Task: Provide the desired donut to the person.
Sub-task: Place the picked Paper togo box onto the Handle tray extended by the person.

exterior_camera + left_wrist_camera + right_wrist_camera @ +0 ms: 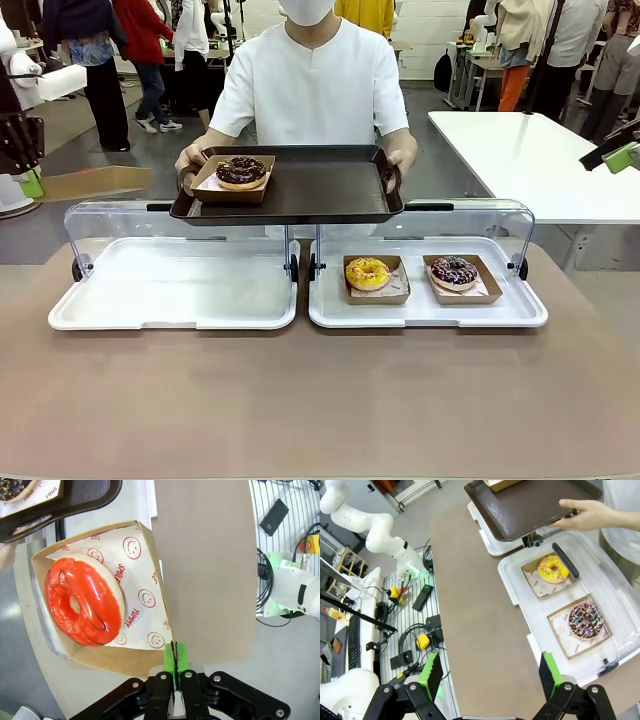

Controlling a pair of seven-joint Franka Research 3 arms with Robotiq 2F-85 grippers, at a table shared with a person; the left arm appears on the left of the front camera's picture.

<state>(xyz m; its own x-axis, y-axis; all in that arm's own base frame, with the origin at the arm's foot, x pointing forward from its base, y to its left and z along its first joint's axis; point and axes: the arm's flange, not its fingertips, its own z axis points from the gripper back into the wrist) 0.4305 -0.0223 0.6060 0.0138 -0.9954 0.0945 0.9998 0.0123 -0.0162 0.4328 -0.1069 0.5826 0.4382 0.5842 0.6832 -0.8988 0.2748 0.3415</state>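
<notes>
Holding red donut tray (146,587), left hand (175,652) clamped

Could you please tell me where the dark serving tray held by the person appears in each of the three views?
Front view: the dark tray is in the upper centre.
Left wrist view: it is in the top left corner, above the red donut.
Right wrist view: it is at the top edge, right of centre.
Shared landmark: the brown table top.
</notes>
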